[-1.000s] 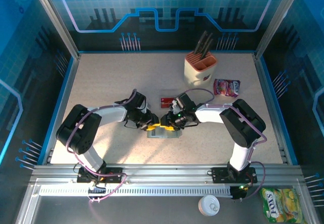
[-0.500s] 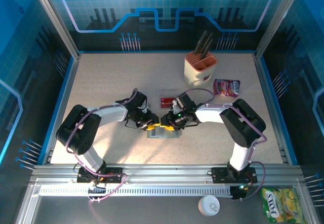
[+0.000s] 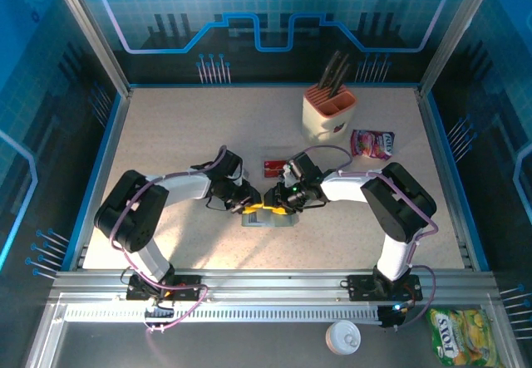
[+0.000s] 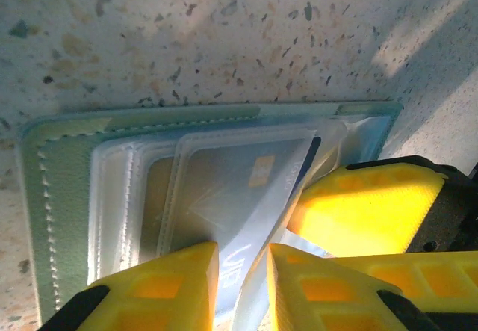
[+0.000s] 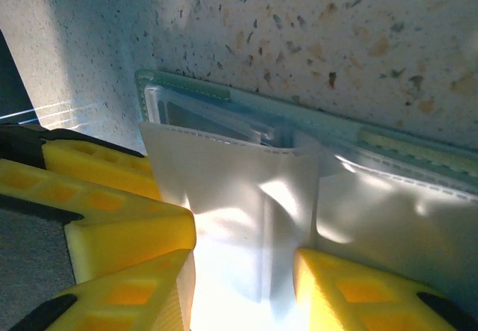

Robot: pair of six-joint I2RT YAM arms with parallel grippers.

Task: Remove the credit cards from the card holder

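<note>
The grey-green bifold card holder (image 3: 268, 218) lies open on the speckled table (image 3: 166, 135), pinned by the right gripper (image 5: 243, 260), jaws parted, likely to steady it. The left gripper (image 4: 243, 260) straddles a pale sleeved credit card (image 4: 231, 185); whether it is clamped, I cannot tell.

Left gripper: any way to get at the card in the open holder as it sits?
Likely yes: the left gripper straddles the card, the card holder lies open, and the right gripper sits beside it.

My left claw (image 4: 240, 255) has pinched in, fingers now just a slim gap apart over the blue-and-white card (image 4: 239, 185). In the top view my arm has stayed in place, tips still over the card holder (image 4: 56, 196).
</note>
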